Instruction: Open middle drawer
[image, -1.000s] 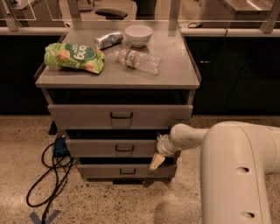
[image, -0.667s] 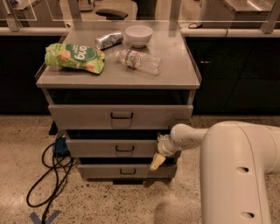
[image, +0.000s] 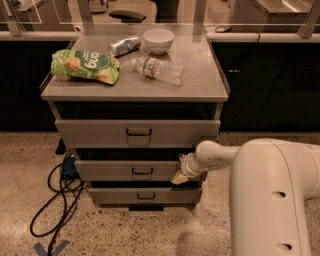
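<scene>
The grey metal cabinet (image: 135, 90) has three drawers. The middle drawer (image: 110, 170) has a small black bar handle (image: 142, 171) centred on its front and stands slightly pulled out, with a dark gap above it. My gripper (image: 181, 175) is low at the right end of the middle drawer's front, right of the handle and against the drawer's right edge. My white arm (image: 270, 190) reaches in from the lower right.
The top drawer (image: 137, 133) and bottom drawer (image: 145, 196) also stand slightly out. On the cabinet top lie a green snack bag (image: 85, 66), a can (image: 124, 46), a white bowl (image: 158, 40) and a water bottle (image: 158, 70). Black cables (image: 57, 200) lie on the floor at left.
</scene>
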